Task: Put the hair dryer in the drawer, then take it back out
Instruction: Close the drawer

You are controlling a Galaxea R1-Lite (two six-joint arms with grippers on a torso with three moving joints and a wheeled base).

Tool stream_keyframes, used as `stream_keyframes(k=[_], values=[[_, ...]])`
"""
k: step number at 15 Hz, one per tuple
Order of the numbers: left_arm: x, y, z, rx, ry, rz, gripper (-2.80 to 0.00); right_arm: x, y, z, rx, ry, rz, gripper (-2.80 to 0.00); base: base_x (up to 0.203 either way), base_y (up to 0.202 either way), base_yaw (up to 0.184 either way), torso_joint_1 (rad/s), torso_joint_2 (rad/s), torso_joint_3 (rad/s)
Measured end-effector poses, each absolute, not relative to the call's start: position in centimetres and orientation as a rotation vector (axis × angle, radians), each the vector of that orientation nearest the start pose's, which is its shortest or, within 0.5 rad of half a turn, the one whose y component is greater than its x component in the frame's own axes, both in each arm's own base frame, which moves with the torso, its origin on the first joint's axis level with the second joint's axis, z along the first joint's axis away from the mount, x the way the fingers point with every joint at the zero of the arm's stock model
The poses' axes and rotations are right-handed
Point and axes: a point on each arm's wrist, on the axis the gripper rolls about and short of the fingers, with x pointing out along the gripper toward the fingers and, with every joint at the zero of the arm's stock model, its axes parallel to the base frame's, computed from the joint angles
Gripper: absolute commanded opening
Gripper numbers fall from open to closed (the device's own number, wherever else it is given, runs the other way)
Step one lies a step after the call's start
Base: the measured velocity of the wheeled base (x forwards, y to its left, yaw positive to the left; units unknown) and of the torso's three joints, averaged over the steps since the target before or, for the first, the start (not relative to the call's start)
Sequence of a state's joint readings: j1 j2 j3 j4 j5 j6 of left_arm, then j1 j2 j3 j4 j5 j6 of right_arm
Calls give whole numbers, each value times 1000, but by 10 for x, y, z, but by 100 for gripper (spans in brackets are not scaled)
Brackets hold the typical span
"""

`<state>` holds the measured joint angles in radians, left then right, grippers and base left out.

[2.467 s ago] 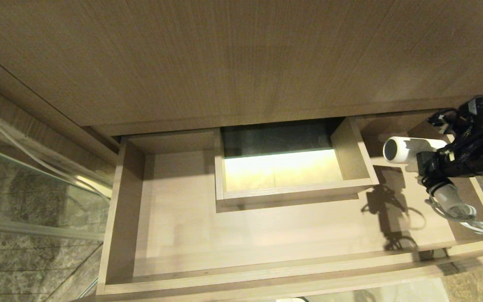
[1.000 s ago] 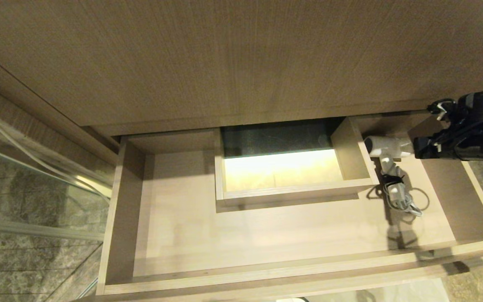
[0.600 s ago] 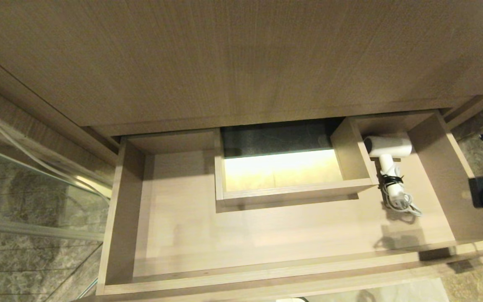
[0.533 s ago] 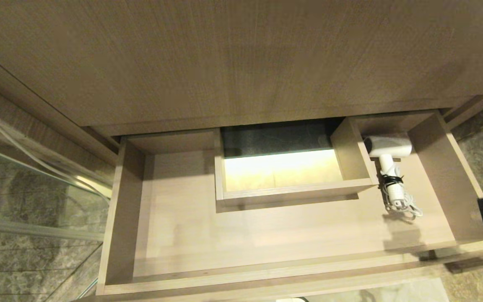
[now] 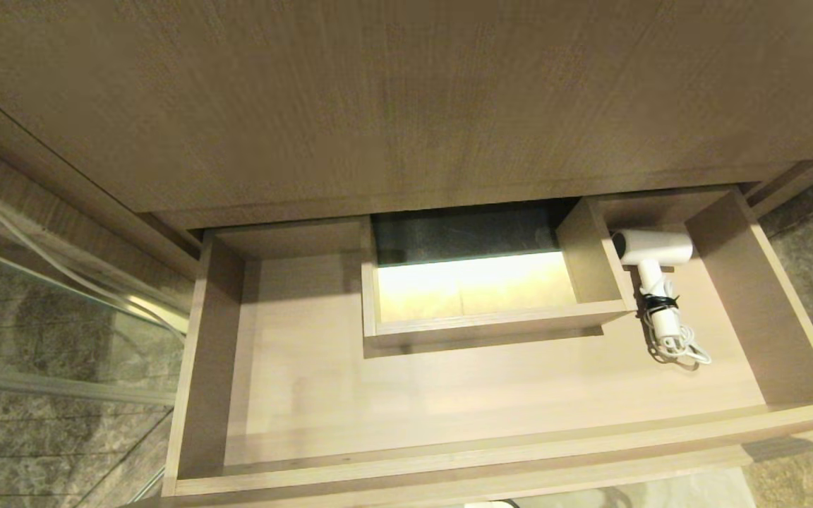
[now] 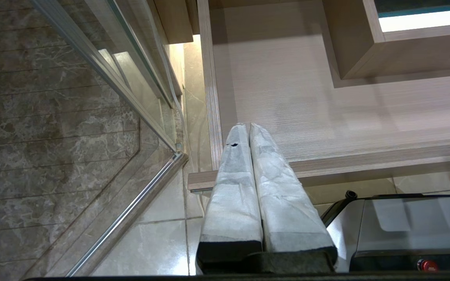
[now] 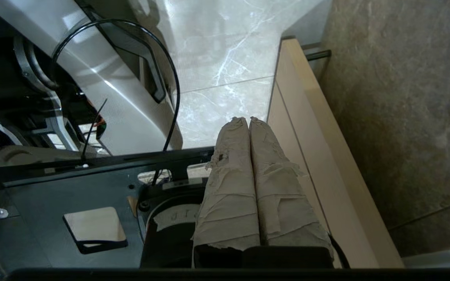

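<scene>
Right gripper (image 7: 248,121): fingers pressed together, empty, hanging outside the drawer's (image 5: 491,455) front right corner, over the floor tiles (image 7: 225,66).

Left gripper (image 6: 248,127): fingers pressed together, empty, parked off the drawer's front left corner.

Hair dryer (image 5: 653,271): lying on the drawer floor in the back right part, just beside the boxed cut-out (image 5: 477,282). Barrel runs across, toward the cut-out; handle points to the drawer front, bundled cord at its end.

Judgement: right arm is nearer; the dryer lies beyond the front edge, so retrieval means reaching inward over it.
</scene>
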<state>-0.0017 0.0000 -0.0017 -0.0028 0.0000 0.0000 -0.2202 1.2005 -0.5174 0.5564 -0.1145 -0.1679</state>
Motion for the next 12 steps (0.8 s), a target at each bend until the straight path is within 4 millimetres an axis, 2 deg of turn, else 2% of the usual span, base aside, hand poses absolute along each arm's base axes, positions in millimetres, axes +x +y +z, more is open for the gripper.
stream_keyframes(k=[4,12], values=[[-23,0,76,0,-4,-1,-280,140,-33,133,-90,1166,-198,-280,0,0,0,0,0,0],[-23,0,76,0,-4,-2,-280,194,-45,119,-87,1247,-183,-280,0,0,0,0,0,0]])
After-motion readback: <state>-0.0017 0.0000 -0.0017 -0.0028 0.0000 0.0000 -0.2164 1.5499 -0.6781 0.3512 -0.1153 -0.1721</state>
